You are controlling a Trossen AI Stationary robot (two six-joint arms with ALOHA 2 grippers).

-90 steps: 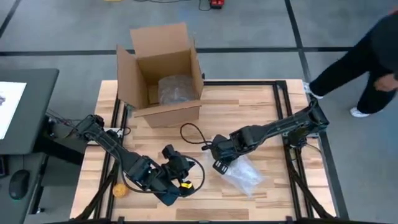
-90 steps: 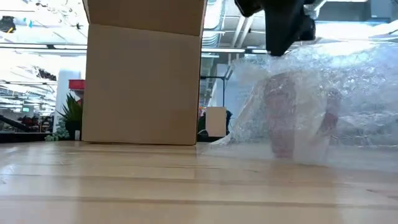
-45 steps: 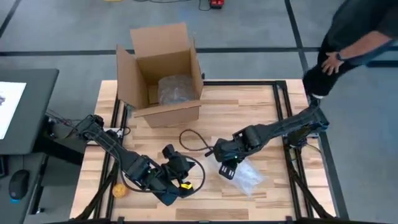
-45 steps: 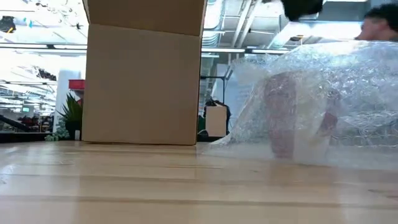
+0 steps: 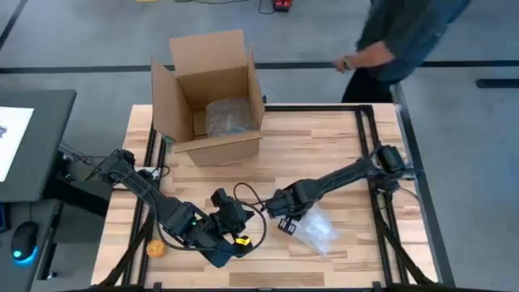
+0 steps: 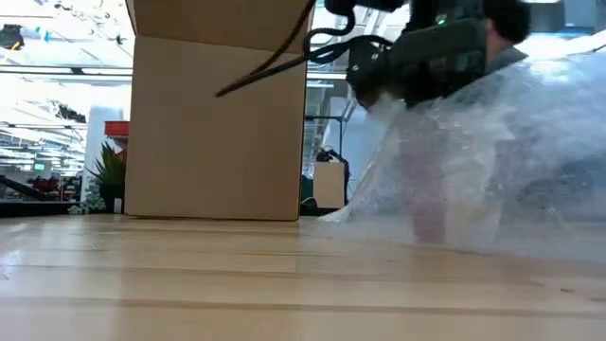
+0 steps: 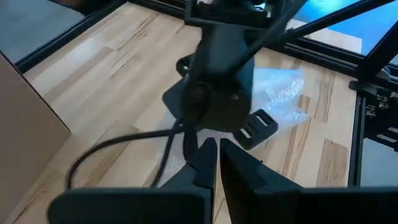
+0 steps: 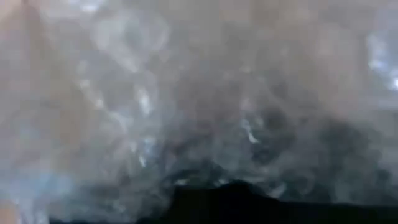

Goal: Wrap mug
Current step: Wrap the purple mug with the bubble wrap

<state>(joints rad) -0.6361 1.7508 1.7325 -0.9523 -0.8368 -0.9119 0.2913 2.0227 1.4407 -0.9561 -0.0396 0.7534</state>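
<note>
Right end effector [image 5: 285,221]: pressed against bubble-wrapped mug [image 5: 316,231] on desk [image 5: 324,146]; finger state indeterminate. Left end effector [image 5: 229,212]: clenched, empty, near front edge.

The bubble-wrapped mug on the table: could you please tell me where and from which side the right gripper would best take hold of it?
Probably from above, at the loose wrap over the bubble-wrapped mug. The bundle lies low on the table, and the right gripper already sits at its edge nearest the left gripper. The wrap hides the mug's handle, so closing across the bundle's narrower width seems safest.
</note>
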